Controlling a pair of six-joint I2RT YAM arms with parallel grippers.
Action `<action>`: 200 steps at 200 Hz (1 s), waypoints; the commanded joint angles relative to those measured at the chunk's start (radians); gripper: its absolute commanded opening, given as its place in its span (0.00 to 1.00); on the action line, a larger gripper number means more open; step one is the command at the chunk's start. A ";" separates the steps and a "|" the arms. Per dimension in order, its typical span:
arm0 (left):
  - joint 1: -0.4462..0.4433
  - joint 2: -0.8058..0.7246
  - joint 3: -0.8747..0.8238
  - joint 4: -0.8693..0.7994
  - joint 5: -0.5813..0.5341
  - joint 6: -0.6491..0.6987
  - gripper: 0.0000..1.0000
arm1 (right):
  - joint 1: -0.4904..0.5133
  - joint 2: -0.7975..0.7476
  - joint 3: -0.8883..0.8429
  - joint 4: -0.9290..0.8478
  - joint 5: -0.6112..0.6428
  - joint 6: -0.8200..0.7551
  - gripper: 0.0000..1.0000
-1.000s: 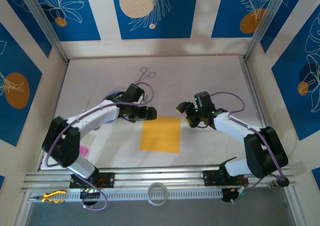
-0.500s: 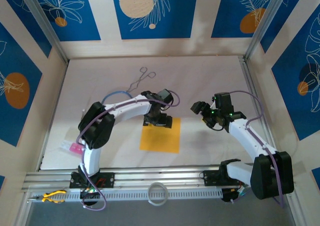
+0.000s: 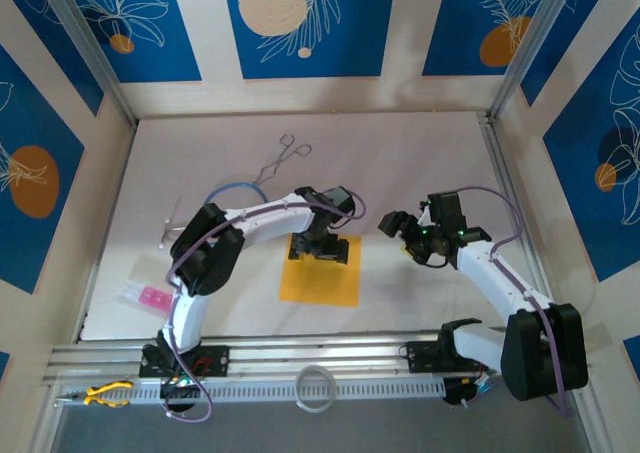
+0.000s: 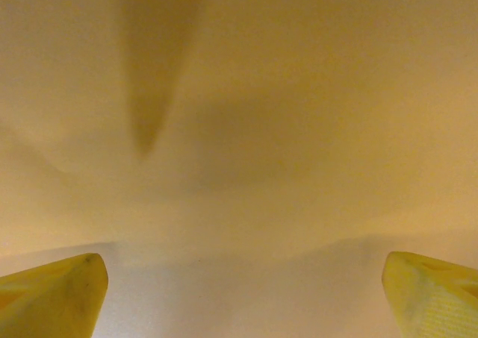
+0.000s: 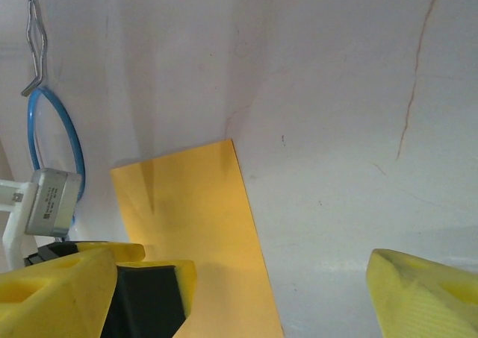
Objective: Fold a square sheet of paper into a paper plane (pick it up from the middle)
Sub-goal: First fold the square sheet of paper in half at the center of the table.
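A white tabletop (image 3: 420, 153) sat inside blue-and-cream panel walls. I had the left gripper (image 3: 322, 245) low over the far edge of the square sheet of paper (image 3: 320, 278). Its yellow fingertips (image 4: 56, 297) were spread wide, with flat orange paper running between and ahead of them. The right gripper (image 3: 400, 231) hung just off the sheet's far right corner, its fingers (image 5: 426, 293) also wide apart and closed on nothing. Seen from that wrist, the sheet lay beside the left-hand finger, with bare table under the other. A blue loop (image 5: 52, 140) lay beyond the fingers.
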 commanded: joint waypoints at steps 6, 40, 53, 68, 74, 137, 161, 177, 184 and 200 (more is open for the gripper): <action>-0.017 0.031 0.023 -0.037 -0.036 -0.035 0.95 | -0.011 -0.042 -0.018 -0.046 -0.021 -0.012 0.89; -0.024 0.055 0.032 -0.035 -0.033 -0.036 0.95 | -0.035 -0.067 -0.037 -0.053 -0.029 -0.002 0.89; -0.027 0.064 0.035 -0.040 -0.037 -0.037 0.95 | -0.045 -0.068 -0.041 -0.053 -0.033 0.002 0.89; -0.029 0.077 0.034 -0.047 -0.043 -0.039 0.95 | -0.053 -0.065 -0.043 -0.055 -0.036 0.005 0.89; -0.030 0.080 0.034 -0.048 -0.041 -0.038 0.95 | -0.055 -0.063 -0.044 -0.055 -0.035 0.004 0.89; -0.033 0.104 0.002 -0.011 -0.010 -0.048 0.95 | -0.058 -0.051 -0.030 -0.049 -0.053 -0.003 0.89; -0.033 0.113 -0.005 -0.005 -0.009 -0.052 0.94 | -0.058 -0.051 -0.026 -0.058 -0.053 -0.010 0.89; -0.032 0.118 0.000 -0.010 -0.015 -0.051 0.93 | -0.058 -0.053 -0.024 -0.065 -0.048 -0.014 0.89; -0.033 0.118 0.000 -0.009 -0.017 -0.052 0.93 | -0.058 -0.052 -0.025 -0.068 -0.045 -0.015 0.89; -0.032 0.113 0.000 -0.008 -0.022 -0.053 0.92 | -0.058 -0.051 -0.024 -0.068 -0.043 -0.018 0.89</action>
